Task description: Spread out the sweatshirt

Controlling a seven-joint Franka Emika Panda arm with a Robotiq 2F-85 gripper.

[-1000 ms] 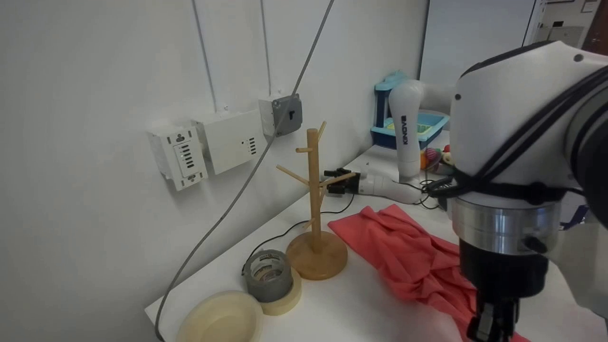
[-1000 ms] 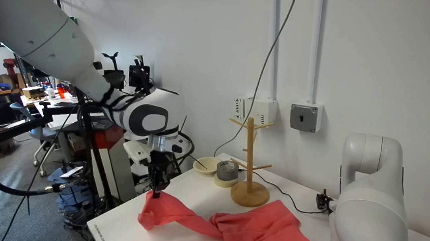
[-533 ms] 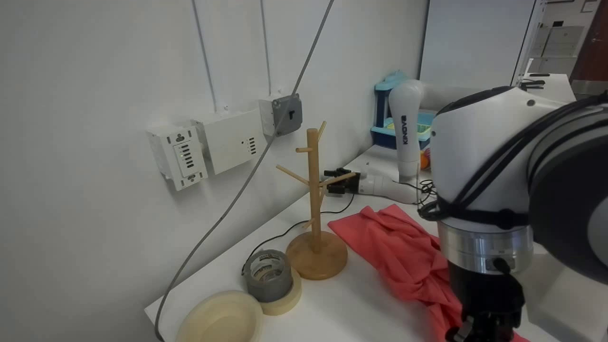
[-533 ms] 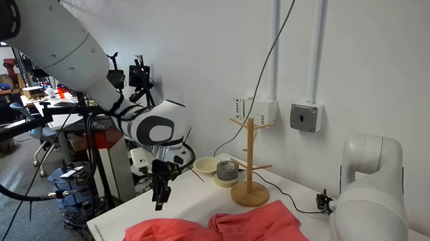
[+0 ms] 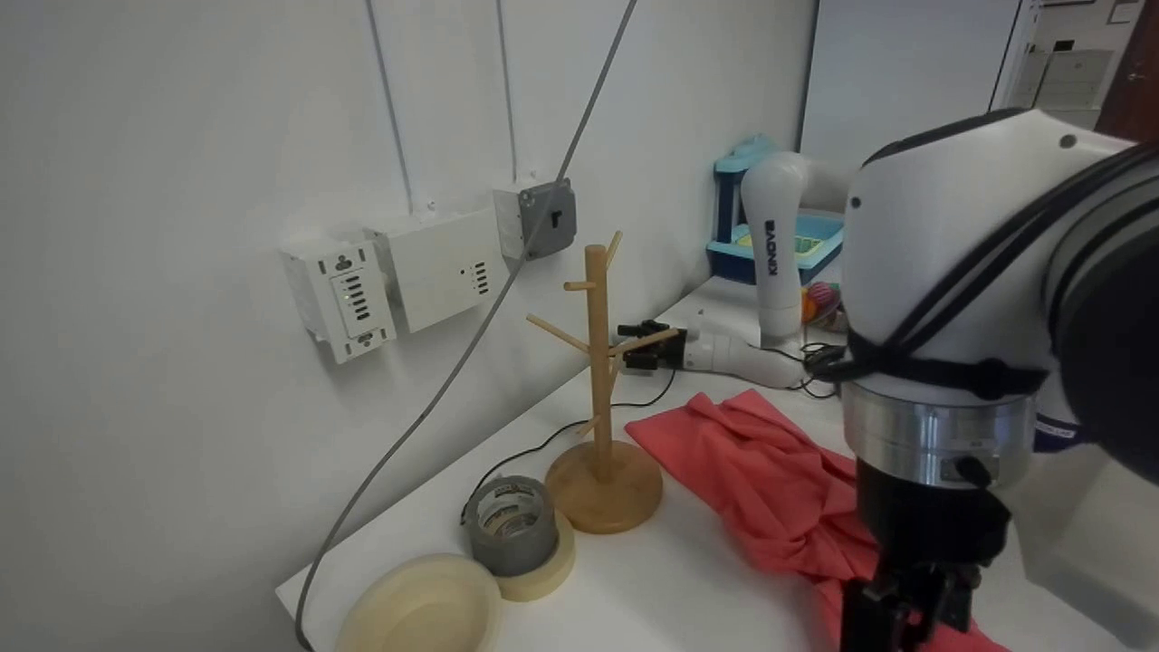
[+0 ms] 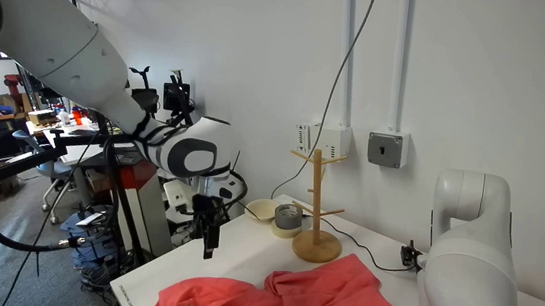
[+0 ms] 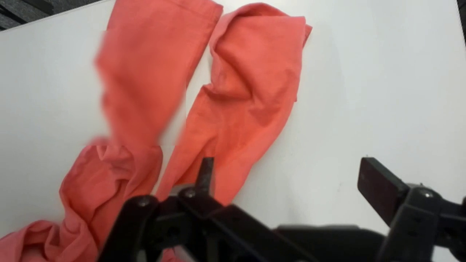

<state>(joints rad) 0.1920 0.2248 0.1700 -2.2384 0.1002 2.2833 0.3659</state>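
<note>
Rumpled coral-red fabric, the sweatshirt [image 6: 325, 298], lies on the white table with its main part bunched in folds. Two long narrow parts of it reach toward the table's near left end in an exterior view. The wrist view has those two strips of the sweatshirt [image 7: 255, 76] side by side, a thin gap of table between them. Above the table near one strip hangs my gripper [image 6: 208, 254], apart from the cloth. Its jaws stand wide in the wrist view, where the gripper [image 7: 286, 162] has mostly bare table between its fingertips. One finger [image 7: 205, 174] overlaps a strip in that view.
A wooden peg stand [image 6: 316, 246] rises behind the sweatshirt. Tape rolls [image 6: 288, 218] and a pale bowl [image 6: 261, 209] sit beside it near the wall. A second white arm [image 6: 473, 265] occupies the table's far side, with a black cable [image 6: 368, 254] running toward it.
A second ago my gripper held an end of the sweatshirt raised. It let go, and that strip now lies flat. The jaws have spread wide, and the gripper has dipped, then risen a little.
</note>
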